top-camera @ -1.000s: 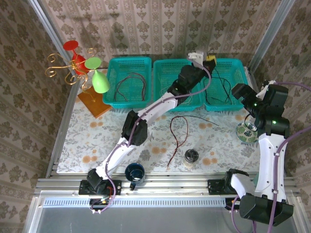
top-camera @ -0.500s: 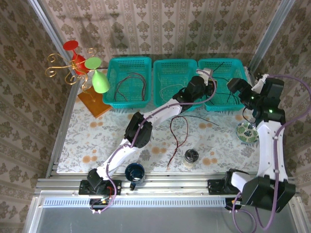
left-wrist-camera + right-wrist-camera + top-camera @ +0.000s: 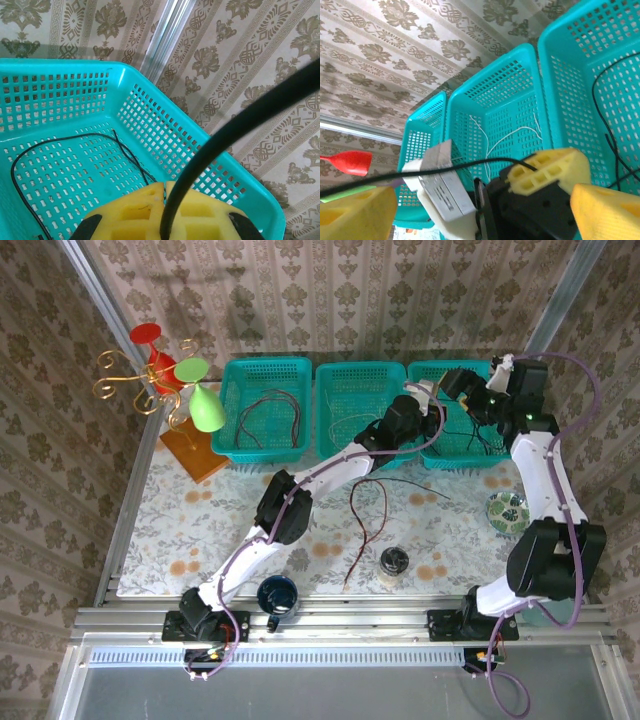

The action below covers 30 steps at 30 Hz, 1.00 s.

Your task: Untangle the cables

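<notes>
Here, left claw [image 3: 165, 197] clamped together on black cable [image 3: 240, 117], right claw [image 3: 480, 210] spread apart, over right basket [image 3: 570, 100].

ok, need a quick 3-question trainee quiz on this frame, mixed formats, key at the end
1. True or false: the left fingers are shut on a black cable.
2. The right fingers are: A) shut on a white cable, B) open, C) shut on a red cable.
3. Fill in: the dark red cable near the jar lies on the ____.
Key: 1 true; 2 B; 3 table.
</notes>
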Each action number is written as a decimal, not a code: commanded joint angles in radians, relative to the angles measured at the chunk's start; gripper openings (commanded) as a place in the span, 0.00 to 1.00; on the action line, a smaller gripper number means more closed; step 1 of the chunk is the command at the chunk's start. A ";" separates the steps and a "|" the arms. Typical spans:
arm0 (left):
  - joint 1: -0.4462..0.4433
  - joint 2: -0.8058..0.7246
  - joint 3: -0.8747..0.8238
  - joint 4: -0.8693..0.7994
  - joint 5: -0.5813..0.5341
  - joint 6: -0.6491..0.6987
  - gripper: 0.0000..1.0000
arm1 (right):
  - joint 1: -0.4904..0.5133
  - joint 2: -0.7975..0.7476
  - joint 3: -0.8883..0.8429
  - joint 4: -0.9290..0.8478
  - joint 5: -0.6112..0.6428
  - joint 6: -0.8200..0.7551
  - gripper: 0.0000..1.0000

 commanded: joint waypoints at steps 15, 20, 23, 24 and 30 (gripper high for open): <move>0.016 -0.075 -0.035 0.037 0.028 -0.002 0.27 | 0.001 0.139 0.119 0.022 0.097 0.013 0.00; 0.022 -0.121 -0.113 0.122 0.058 0.035 0.51 | 0.002 0.167 0.129 0.012 0.201 0.022 0.00; 0.026 -0.192 -0.231 0.208 0.052 0.063 0.58 | 0.001 0.198 0.140 0.003 0.287 0.034 0.00; 0.028 -0.216 -0.267 0.227 0.052 0.065 0.59 | 0.001 0.211 0.146 -0.008 0.316 0.036 0.00; 0.047 -0.389 -0.503 0.337 0.023 0.079 0.61 | 0.003 0.334 0.220 -0.137 0.466 0.008 0.00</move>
